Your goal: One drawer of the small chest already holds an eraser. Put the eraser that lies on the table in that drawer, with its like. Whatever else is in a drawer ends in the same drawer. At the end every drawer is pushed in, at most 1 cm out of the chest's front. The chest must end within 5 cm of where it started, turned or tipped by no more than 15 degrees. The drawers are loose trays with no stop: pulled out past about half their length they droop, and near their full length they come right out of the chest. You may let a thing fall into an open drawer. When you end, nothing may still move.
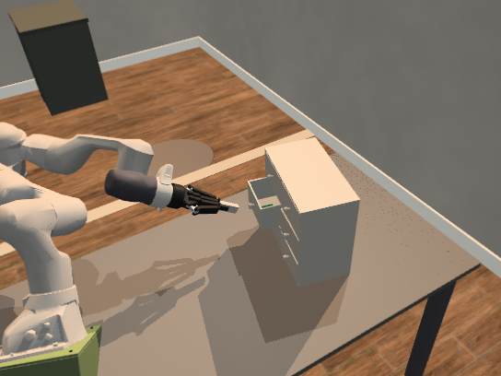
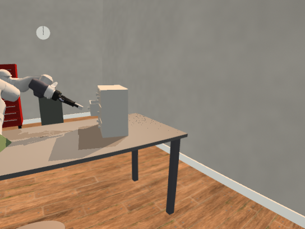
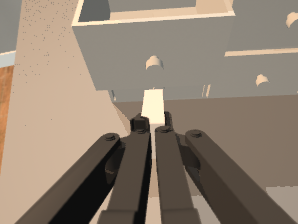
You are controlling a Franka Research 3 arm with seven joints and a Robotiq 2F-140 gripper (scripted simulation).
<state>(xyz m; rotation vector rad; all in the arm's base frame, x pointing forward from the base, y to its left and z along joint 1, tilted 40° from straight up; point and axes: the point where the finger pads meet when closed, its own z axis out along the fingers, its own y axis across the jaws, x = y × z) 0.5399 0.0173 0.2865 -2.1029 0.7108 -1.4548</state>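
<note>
Eraser: a small green-marked item (image 1: 267, 205), presumably one, lies inside the open drawer (image 1: 261, 213) (image 2: 94, 108) (image 3: 155, 52); whether a second lies with it cannot be told. The eraser meant for moving cannot be made out on the visible table top.

Drawer: pulled part-way out, round knob (image 1: 251, 205) (image 2: 88, 108) (image 3: 154, 63) on its front.

Gripper (image 1: 231, 207) (image 2: 79, 106) (image 3: 154, 103): black, fingers closed on a pale block (image 1: 233, 208) (image 2: 81, 107) (image 3: 153, 106), likely the eraser to be moved; it sticks out past the tip, which stands before the drawer front, near the knob and apart from it in the top view.

Arm (image 1: 39, 217) (image 2: 9, 90): white, raised above the table, elbow bent; its dark wrist section (image 1: 131, 185) (image 2: 39, 87) slopes down towards the chest, gripper following that line.

Chest (image 1: 328, 241) (image 2: 114, 112): pale, upright on the table (image 1: 391, 249) (image 2: 157, 130); other drawers appear pushed in, or nearly

Base: green block (image 1: 90, 352) (image 2: 4, 143) under the arm
</note>
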